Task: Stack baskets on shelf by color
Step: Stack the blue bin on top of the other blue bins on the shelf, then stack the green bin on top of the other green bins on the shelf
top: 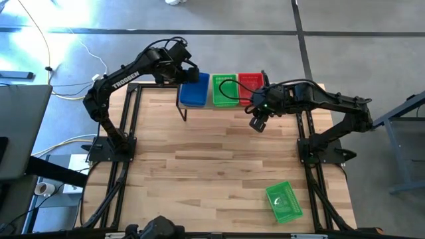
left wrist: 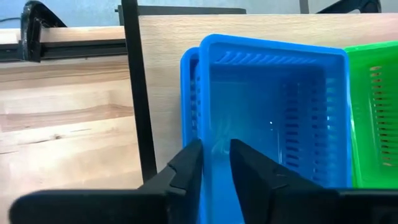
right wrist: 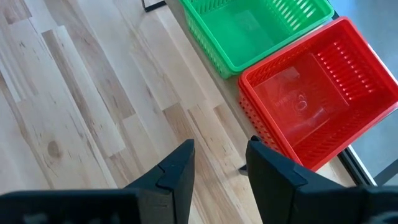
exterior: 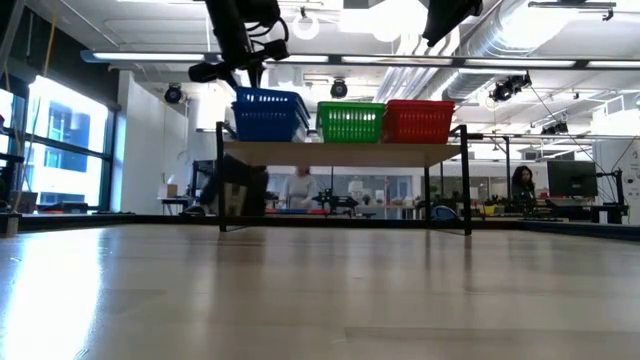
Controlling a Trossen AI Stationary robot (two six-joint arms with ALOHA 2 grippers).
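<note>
The light-wood shelf (exterior: 340,153) carries blue baskets (top: 194,91), green baskets (top: 224,89) and red baskets (top: 250,83) side by side, nested by colour. The top blue basket (left wrist: 273,106) sits slightly askew in the one beneath. My left gripper (top: 189,72) is at the blue stack's left side, opening around that top basket's side wall. My right gripper (top: 257,124) hovers open over the table just in front of the red baskets (right wrist: 317,93). One more green basket (top: 284,201) lies alone on the table near its front right corner. My left gripper (left wrist: 216,155) is around the top blue basket's left side wall (left wrist: 206,134), one finger outside and one inside the basket. The fingers come from above, pointing down. The basket rests nested in the blue basket below it, a little offset.
The shelf's thin black legs (left wrist: 140,93) stand on the tabletop (top: 219,159), which lies open between shelf and near edge. A black cable loops over the green baskets (top: 229,93). People and furniture show in the room beyond the table (exterior: 300,185).
</note>
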